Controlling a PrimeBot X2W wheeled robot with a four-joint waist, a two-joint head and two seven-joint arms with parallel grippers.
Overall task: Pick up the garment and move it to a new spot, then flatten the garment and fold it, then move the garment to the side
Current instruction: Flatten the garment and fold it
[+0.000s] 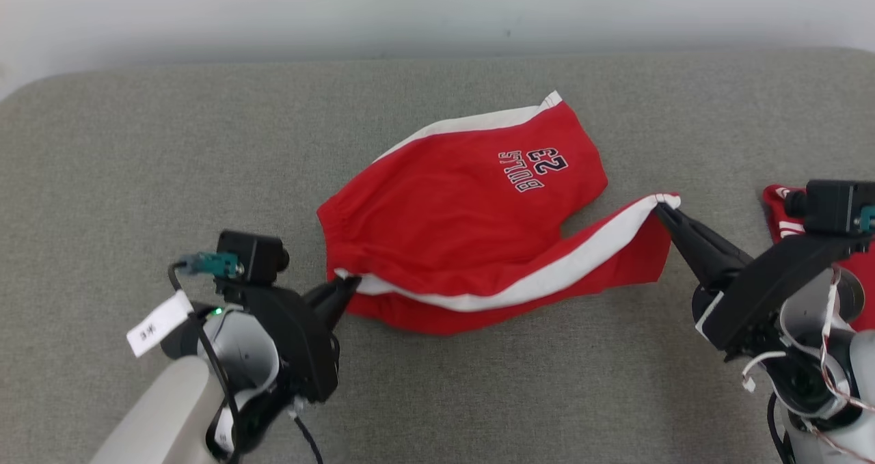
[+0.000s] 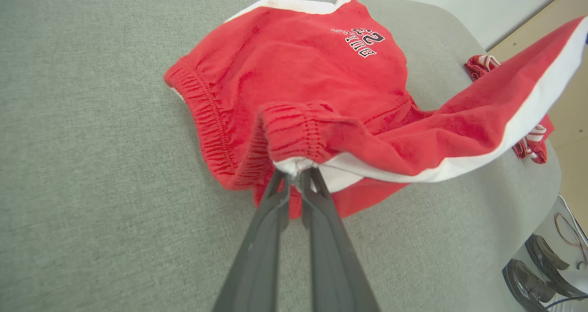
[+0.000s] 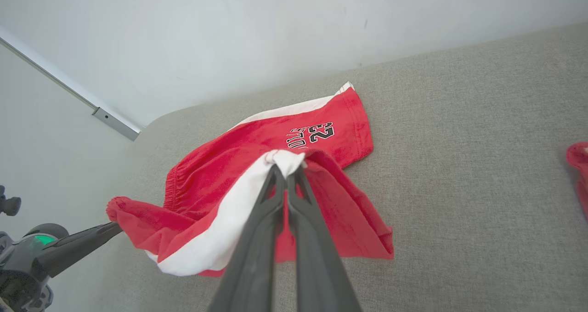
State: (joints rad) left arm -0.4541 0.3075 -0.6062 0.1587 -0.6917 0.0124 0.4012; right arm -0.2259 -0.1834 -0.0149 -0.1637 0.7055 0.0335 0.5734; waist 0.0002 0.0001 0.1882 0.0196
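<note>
The garment [image 1: 451,211] is a pair of red shorts with white side stripes and "BULLS 23" lettering, lying on the grey cushioned surface. My left gripper [image 1: 347,285] is shut on the waistband corner at the near left, seen up close as a pinch of elastic hem [image 2: 296,167]. My right gripper [image 1: 662,208] is shut on the hem of the near leg at the right, where the white stripe ends [image 3: 287,160]. That near leg [image 2: 459,123] is lifted and stretched between the two grippers. The far leg [image 3: 317,128] lies flat.
A second red and white piece of cloth [image 1: 783,214] lies at the right edge of the surface, partly behind my right arm, also seen as cloth [image 2: 528,137]. A white wall [image 1: 437,6] runs along the back. Beyond the surface's right end a floor and a dark joint of my right arm show.
</note>
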